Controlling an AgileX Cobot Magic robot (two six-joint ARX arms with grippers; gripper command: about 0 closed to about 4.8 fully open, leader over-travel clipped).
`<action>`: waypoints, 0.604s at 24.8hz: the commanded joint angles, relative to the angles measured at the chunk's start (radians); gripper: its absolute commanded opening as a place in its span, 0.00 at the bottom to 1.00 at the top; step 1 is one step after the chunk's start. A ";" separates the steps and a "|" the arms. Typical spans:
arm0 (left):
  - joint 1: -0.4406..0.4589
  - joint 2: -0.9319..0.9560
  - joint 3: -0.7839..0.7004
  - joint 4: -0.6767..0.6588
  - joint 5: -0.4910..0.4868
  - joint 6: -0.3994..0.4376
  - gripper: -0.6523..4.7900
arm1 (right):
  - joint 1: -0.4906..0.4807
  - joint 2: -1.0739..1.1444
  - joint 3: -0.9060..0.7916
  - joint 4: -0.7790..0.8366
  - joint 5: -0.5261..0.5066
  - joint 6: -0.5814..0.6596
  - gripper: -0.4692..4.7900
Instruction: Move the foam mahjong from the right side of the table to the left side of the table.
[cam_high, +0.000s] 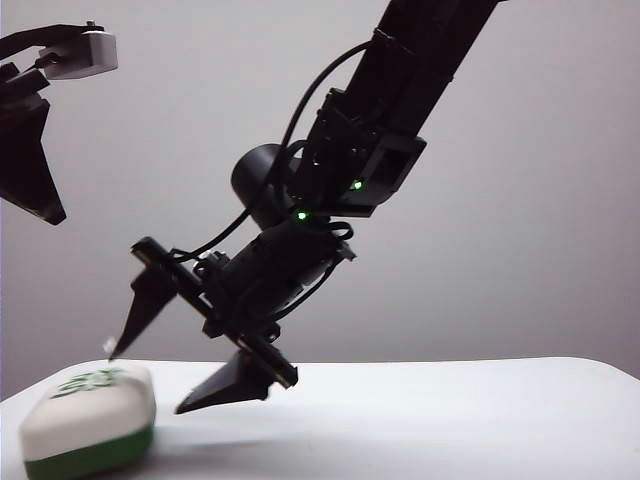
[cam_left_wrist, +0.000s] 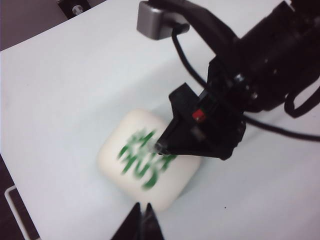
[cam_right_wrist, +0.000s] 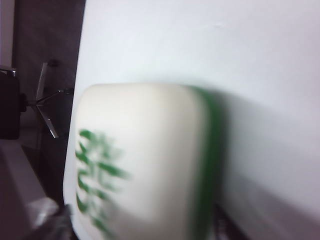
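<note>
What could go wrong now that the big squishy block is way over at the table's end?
The foam mahjong lies tilted near the left end of the table, so it could tip or slide off. The right claw hangs open right beside it; one finger pokes over the printed top and might snag or shove it. The left claw waits high up, too far to catch it.

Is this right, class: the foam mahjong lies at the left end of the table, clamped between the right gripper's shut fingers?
Not quite. In the exterior view the right gripper stands open beside the foam mahjong, not clamped on it. The block does lie at the left end of the table.
</note>
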 joint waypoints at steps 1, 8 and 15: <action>0.000 -0.003 0.003 0.010 0.002 -0.002 0.11 | -0.013 -0.039 0.003 -0.018 -0.021 -0.029 0.83; 0.000 -0.010 0.004 -0.003 -0.034 -0.002 0.11 | -0.075 -0.172 0.003 -0.349 0.052 -0.388 0.82; 0.000 -0.125 0.004 -0.103 -0.201 -0.046 0.11 | -0.170 -0.386 -0.007 -0.772 0.295 -0.688 0.76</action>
